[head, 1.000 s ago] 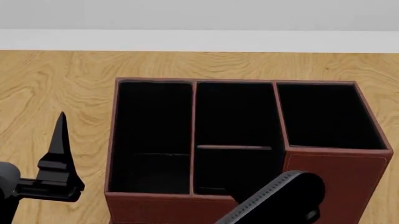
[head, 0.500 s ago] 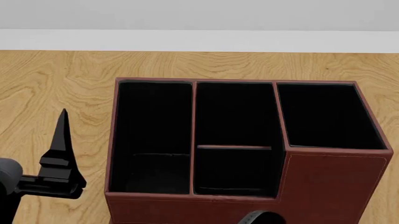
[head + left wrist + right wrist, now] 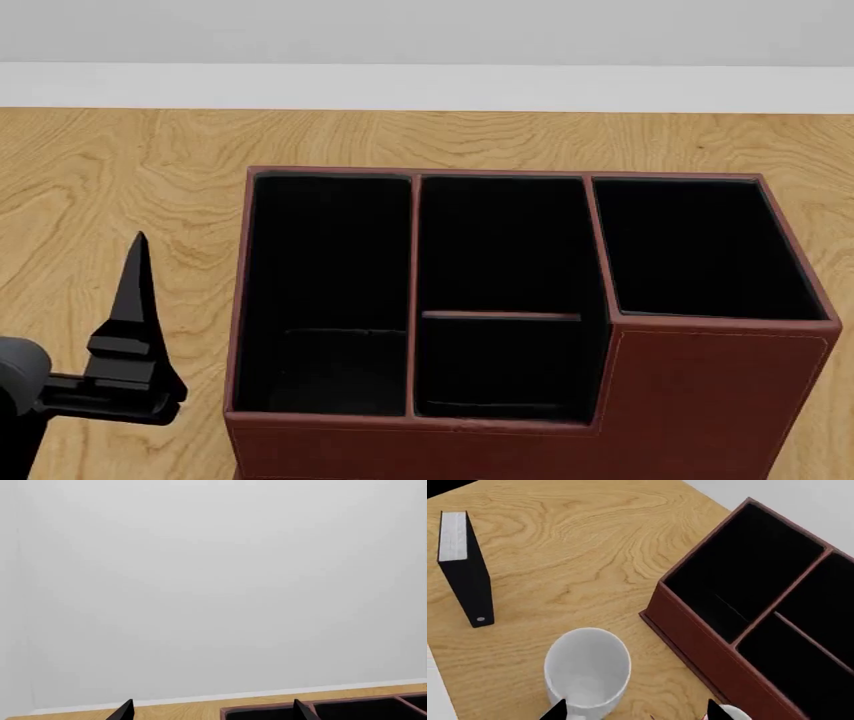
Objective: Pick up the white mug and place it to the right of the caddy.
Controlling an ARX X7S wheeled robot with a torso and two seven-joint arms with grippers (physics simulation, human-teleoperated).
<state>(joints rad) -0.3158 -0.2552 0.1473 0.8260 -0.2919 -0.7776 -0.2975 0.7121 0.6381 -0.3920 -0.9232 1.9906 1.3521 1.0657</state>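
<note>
Right gripper (image 3: 637, 712): only the two fingertips show, spread, hovering just over the mug (image 3: 587, 667). Mug stands upright on the table (image 3: 560, 555), mouth up, axis vertical; handle direction can't be told. It sits near the caddy (image 3: 747, 615), not touching. A black box (image 3: 464, 570) stands upright, well apart from the mug. No readable writing anywhere. Left gripper (image 3: 213, 711): spread, holding nothing, beside the caddy's left wall.

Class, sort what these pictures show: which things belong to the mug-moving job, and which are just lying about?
Job: mug; caddy; right claw, open above the mug.
Lying about: black box; left claw; table.
</note>
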